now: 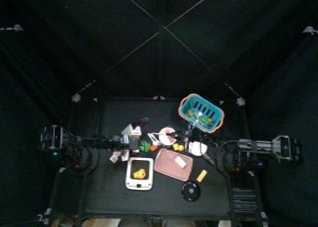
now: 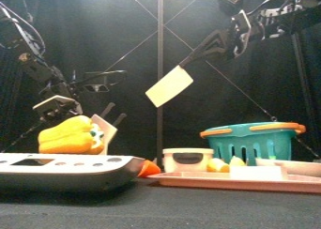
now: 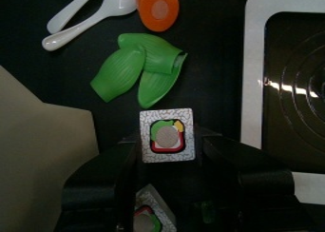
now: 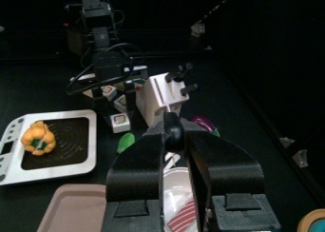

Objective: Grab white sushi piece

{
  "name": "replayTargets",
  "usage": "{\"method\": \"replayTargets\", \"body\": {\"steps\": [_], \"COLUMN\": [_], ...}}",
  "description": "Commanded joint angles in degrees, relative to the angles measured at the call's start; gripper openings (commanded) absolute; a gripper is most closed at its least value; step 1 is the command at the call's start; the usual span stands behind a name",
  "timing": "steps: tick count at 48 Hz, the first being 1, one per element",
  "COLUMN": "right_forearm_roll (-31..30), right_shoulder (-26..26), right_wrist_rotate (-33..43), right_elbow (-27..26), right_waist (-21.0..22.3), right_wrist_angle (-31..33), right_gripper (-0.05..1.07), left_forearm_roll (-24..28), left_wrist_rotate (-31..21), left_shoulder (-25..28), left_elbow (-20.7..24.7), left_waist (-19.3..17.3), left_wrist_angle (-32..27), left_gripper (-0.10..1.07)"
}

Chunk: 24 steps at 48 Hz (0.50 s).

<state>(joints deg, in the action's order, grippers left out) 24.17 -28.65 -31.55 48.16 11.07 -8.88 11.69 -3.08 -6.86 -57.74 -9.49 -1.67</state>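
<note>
Black curtains (image 1: 159,45) enclose the pen on all sides, hanging in dull folds. Thin pale cords or rods (image 1: 187,26) cross diagonally overhead in the top view and meet near the centre; the same lines show against the dark backdrop in the front view. A small black worktop (image 1: 106,166) sits in the middle, matte surface, square edges. The floor around it is dark and hard to make out. Light is dim, falling mostly on the worktop.

Green leaf (image 3: 143,71) just beyond sushi piece (image 3: 168,136)
</note>
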Motion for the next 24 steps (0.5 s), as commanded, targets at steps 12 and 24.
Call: {"method": "replayTargets", "body": {"steps": [12, 24], "right_forearm_roll": [-0.1, 0.4], "right_shoulder": [-1.1, -2.0], "right_wrist_rotate": [0.0, 0.1], "right_elbow": [-0.6, -0.2], "right_waist": [0.1, -0.5], "right_wrist_angle": [-0.5, -0.6], "right_gripper": [0.43, 0.43], "left_forearm_roll": [-0.4, -0.4], "left_wrist_rotate": [-0.1, -0.1], "left_shoulder": [-0.6, -0.7], "left_elbow": [1.3, 1.5], "left_waist": [0.1, 0.1], "left_wrist_angle": [0.2, 0.2], "left_gripper": [0.63, 0.63]}}
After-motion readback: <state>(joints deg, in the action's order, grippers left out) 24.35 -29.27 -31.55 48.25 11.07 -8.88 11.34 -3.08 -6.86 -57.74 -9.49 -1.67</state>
